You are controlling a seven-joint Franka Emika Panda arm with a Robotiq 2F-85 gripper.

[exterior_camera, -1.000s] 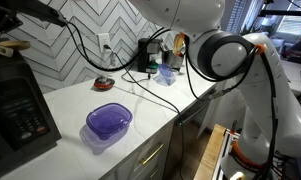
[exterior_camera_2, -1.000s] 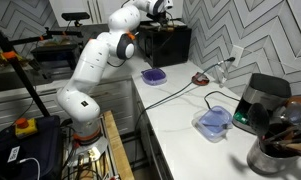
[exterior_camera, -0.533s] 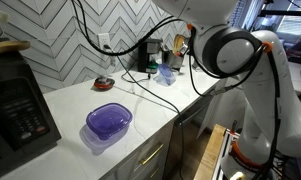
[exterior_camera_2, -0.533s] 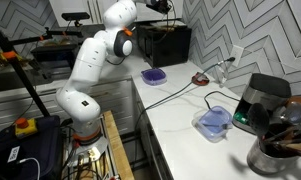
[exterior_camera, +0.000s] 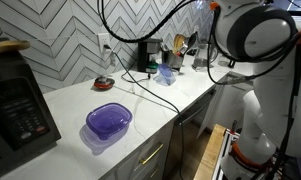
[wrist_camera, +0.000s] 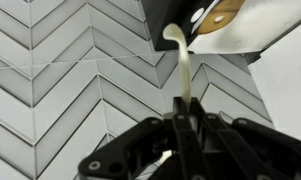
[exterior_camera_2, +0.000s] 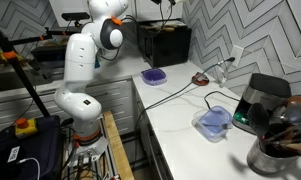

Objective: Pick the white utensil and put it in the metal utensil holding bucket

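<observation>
Wrist view: jaws clamped on white utensil, its curved end up in the air. Metal bucket w/ dark utensils stands on tabletop.

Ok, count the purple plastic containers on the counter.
2. One purple container sits mid-counter near the microwave; the second container sits farther along, near the utensil bucket. Others could hide behind appliances.

Finding: kitchen. Evidence: chevron tile wall directly ahead of the gripper. Below the gripper runs 1 white counter over base cabinets. The counter carries 1 microwave, 1 coffee maker and 1 utensil bucket. 1 wall outlet is set in the tile.
</observation>
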